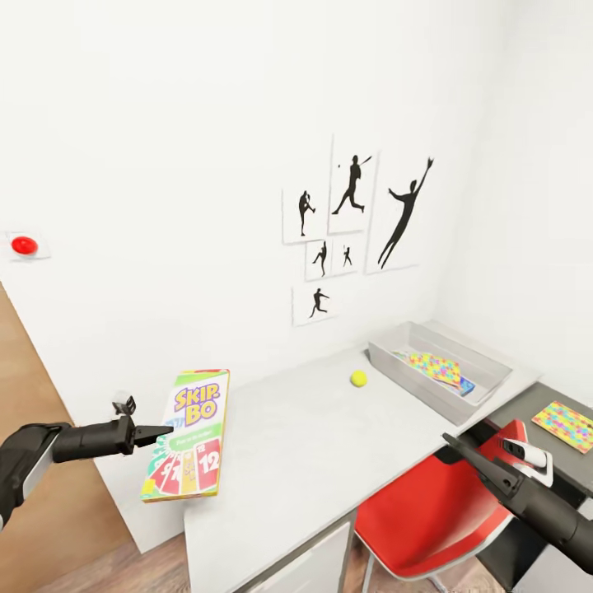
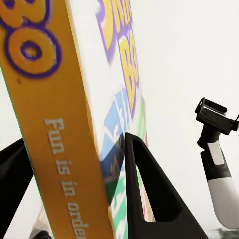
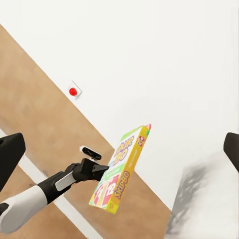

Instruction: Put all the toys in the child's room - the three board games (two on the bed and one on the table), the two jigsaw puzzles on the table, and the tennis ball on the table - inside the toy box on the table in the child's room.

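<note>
A green, white and red SKIP-BO board game (image 1: 189, 435) hangs tilted over the left end of the pale grey table (image 1: 305, 449). My left gripper (image 1: 158, 432) is shut on its edge. The left wrist view shows the box's orange side (image 2: 59, 149) clamped between the two dark fingers (image 2: 149, 194). The right wrist view shows that same box (image 3: 122, 172) in the left gripper (image 3: 99, 172). The tennis ball (image 1: 358, 378) lies on the table near the grey toy box (image 1: 486, 360), which holds colourful flat boxes (image 1: 436, 368). My right gripper (image 1: 451, 441) hovers open above the red chair, its fingers (image 3: 11, 152) wide apart.
A red chair (image 1: 436, 511) stands against the table's front edge. One more colourful flat box (image 1: 564, 425) lies on a darker surface at the right. Silhouette pictures (image 1: 354, 222) and a red button (image 1: 23, 245) are on the white wall behind the table. Wood floor shows at the left.
</note>
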Available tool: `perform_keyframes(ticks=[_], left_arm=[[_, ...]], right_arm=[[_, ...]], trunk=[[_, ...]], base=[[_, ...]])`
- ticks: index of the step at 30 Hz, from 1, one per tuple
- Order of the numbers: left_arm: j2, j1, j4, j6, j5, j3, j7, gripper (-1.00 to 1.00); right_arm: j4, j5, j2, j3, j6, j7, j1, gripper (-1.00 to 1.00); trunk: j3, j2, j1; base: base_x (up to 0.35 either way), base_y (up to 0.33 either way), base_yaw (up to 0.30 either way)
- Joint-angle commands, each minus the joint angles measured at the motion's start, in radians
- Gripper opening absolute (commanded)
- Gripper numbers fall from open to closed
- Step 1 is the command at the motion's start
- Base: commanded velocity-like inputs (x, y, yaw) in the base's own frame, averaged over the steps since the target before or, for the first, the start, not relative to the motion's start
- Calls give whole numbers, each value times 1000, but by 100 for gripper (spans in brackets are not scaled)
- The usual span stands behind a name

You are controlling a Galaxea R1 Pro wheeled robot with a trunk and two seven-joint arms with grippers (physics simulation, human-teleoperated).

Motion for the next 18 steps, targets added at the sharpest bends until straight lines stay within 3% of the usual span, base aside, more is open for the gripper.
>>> perform_keyframes(ticks=[1,10,18], left_arm=[[1,-1,-1,10,3,0,-3,-100],[0,1,-1,10,3,2,-3,-100],[0,2,-1,8,3,9,-3,-100]], right_arm=[[0,-2,0,0,9,1,-1,100],[1,-1,0,0,9,-2,-1,100],[1,-1,0,0,9,-1,-1,100]], trunk=[[-1,-2,1],[6,-2,1],[7,-2,1]], base=[[0,0,-254],[0,0,-245],[0,-115,-44]])
